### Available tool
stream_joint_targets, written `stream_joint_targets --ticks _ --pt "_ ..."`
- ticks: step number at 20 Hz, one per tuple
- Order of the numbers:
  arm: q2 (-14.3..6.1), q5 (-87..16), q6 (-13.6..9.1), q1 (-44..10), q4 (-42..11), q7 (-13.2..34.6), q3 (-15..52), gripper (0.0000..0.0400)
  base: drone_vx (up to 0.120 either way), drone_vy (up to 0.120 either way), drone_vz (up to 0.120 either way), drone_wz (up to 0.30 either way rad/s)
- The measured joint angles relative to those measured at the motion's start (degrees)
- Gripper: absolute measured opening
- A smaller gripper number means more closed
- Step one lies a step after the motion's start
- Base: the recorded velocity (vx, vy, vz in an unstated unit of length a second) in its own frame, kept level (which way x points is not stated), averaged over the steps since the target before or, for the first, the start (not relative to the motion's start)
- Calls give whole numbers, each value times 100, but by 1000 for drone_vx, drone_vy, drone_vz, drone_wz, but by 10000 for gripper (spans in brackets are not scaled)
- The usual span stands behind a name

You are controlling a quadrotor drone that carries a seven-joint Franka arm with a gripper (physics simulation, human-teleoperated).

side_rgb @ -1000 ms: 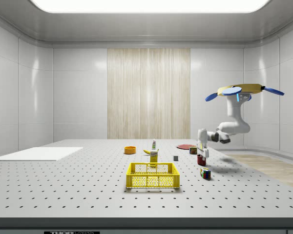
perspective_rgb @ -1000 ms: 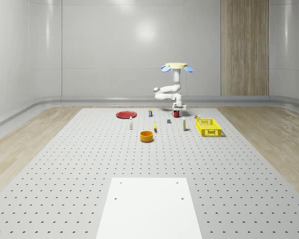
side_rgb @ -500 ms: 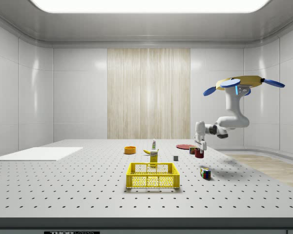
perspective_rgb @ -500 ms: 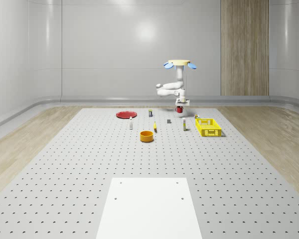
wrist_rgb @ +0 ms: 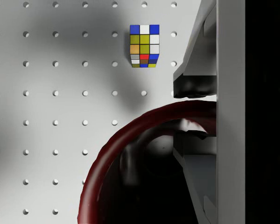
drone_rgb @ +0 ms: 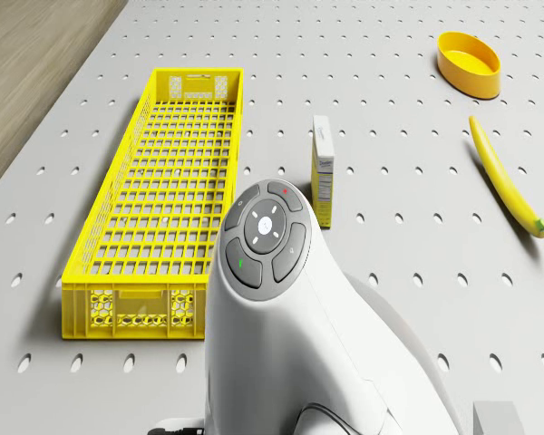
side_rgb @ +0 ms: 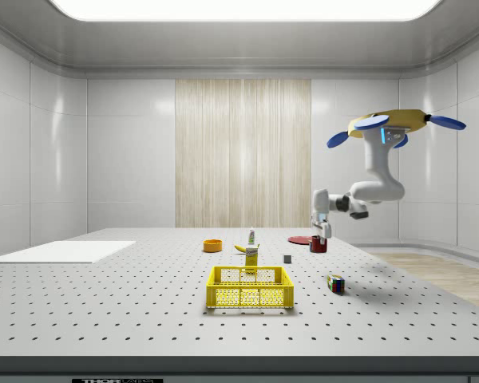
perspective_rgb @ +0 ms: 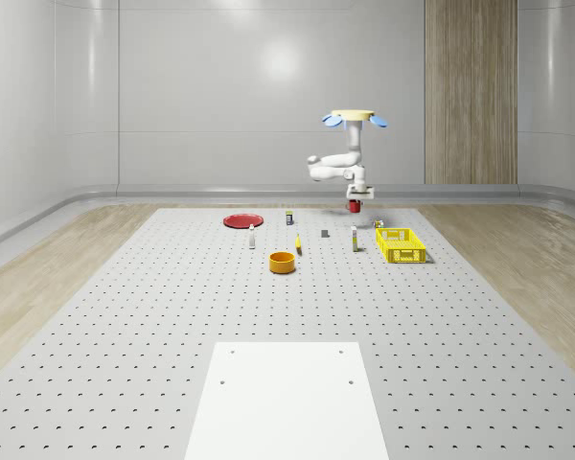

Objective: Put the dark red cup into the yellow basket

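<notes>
Above the tabletop [perspective_rgb: 172, 316], jaws [side_rgb: 322, 238] pinching dark red cup [side_rgb: 318, 244] rim have lifted it clear; carry to yellow basket [side_rgb: 250, 287] next.

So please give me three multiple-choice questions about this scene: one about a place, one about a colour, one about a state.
1. Where is the dark red cup?
A. Inside the yellow basket
B. In the air, held by the fingers
C. Standing on the red plate

2. What colour is the round bowl on the table?
A. Orange-yellow
B. Green
C. Blue

3. What is the state of the yellow basket?
A. Holding a banana
B. Tipped on its side
C. Upright with nothing inside

Answers:
1. B: in the side view the cup hangs above the table at the gripper, and in the wrist view a finger grips its rim, while the drone hovers above.
2. A: the whole-scene view and the drone view both show it orange-yellow.
3. C: the drone view shows the basket's bare grid floor, with the banana lying outside on the table.
</notes>
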Motion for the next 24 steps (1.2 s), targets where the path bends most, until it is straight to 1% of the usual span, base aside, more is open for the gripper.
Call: stream_joint_targets --ticks 24 --pt "-308 145 286 -97 18 82 70 100 120 120 0 0"
